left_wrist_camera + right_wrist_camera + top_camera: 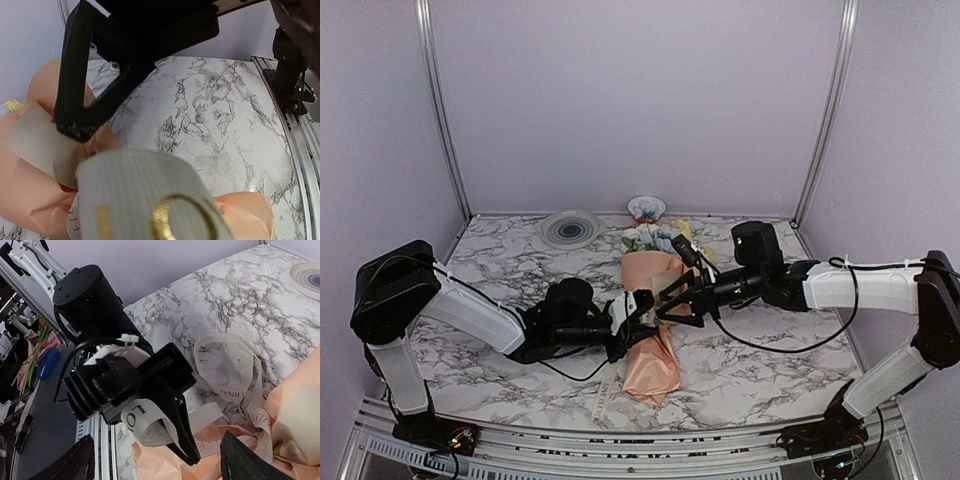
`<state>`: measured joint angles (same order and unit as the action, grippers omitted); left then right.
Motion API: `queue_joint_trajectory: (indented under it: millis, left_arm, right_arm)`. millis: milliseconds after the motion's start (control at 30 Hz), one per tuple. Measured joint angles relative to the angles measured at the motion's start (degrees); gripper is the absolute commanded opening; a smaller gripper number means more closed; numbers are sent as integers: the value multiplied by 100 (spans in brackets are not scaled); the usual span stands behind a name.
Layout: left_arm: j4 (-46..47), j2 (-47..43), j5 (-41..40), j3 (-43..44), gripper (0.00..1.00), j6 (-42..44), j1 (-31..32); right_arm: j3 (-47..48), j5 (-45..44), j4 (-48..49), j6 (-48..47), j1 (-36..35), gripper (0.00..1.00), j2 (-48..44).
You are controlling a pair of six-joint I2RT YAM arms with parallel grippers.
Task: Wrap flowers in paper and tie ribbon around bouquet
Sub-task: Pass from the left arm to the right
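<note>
The bouquet lies in the middle of the table, its peach paper wrapped round the flowers, whose blooms point to the back. My left gripper sits at the cone's left side, shut on a loop of the cream ribbon. In the left wrist view that ribbon fills the foreground and hides the jaws. More ribbon curls on the marble beside the paper. My right gripper hangs open over the cone's middle, its fingers either side of the left gripper, holding nothing.
A round striped dish and a small white holder stand at the back wall. Loose ribbon trails toward the front rail. Metal frame posts stand at the two back corners.
</note>
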<state>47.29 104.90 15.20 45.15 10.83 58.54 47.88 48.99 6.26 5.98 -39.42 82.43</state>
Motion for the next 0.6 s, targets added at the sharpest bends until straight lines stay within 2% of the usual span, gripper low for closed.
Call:
queue_joint_trajectory:
  millis: [67,100,200,267,333,400,433,500,600]
  left_arm:
    - [-2,0,20,0,0,-20,0]
    - [-2,0,26,0,0,-28,0]
    - [0,0,39,0,0,-37,0]
    - [0,0,39,0,0,-37,0]
    - [0,0,39,0,0,-37,0]
    - [0,0,39,0,0,-44,0]
    - [0,0,42,0,8,-52,-2]
    - [-2,-15,33,0,40,-109,-22]
    - [-138,-144,-7,-7,57,-297,-50]
  right_arm:
    - [85,0,57,-4,-94,76,326]
    - [153,-4,52,-13,-140,71,496]
    - [321,39,72,-31,-269,48,844]
    - [345,160,125,-7,-330,29,914]
    - [382,264,179,-13,-396,3,953]
    - [431,350,203,-17,-468,0,970]
    - [450,350,203,-17,-487,0,973]
    - [452,339,197,-28,-498,0,973]
    - [455,258,197,-13,-450,0,970]
